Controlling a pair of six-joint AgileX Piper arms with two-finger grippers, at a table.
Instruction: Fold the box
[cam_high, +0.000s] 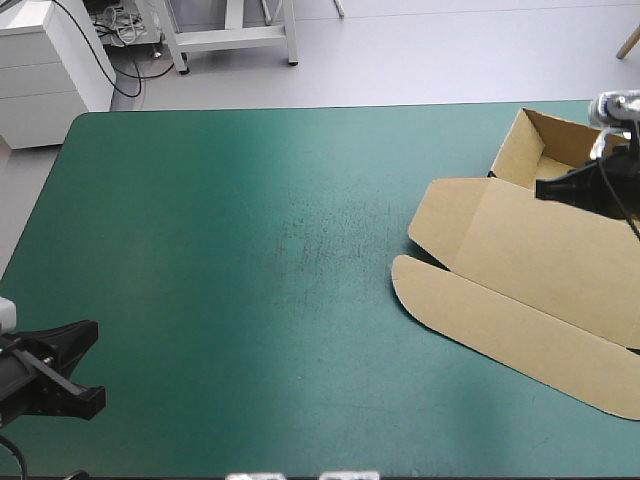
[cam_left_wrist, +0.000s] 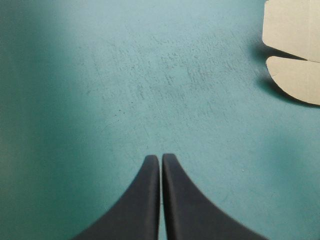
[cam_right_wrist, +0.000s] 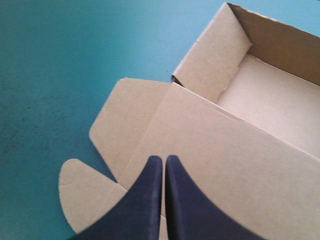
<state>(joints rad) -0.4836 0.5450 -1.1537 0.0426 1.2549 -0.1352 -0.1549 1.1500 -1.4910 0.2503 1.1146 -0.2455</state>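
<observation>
The brown box (cam_high: 530, 270) lies at the table's right side as an open tray (cam_high: 535, 150) with raised walls toward the far edge. Its lid lies flat toward the near side, ending in a rounded flap (cam_high: 420, 290). My right gripper (cam_high: 548, 188) is shut and hovers over the lid close to the tray's near wall; in the right wrist view its fingers (cam_right_wrist: 164, 160) meet above the lid panel (cam_right_wrist: 240, 150). My left gripper (cam_high: 85, 365) is shut near the table's front left corner, far from the box. Ahead of its tips (cam_left_wrist: 160, 159) the box's flaps (cam_left_wrist: 295, 45) show at a distance.
Bare teal-green cover (cam_high: 250, 250) stretches between the left gripper and the box. The box runs out past the high view's right side, so its far right part is hidden. The table's far edge passes just behind the tray.
</observation>
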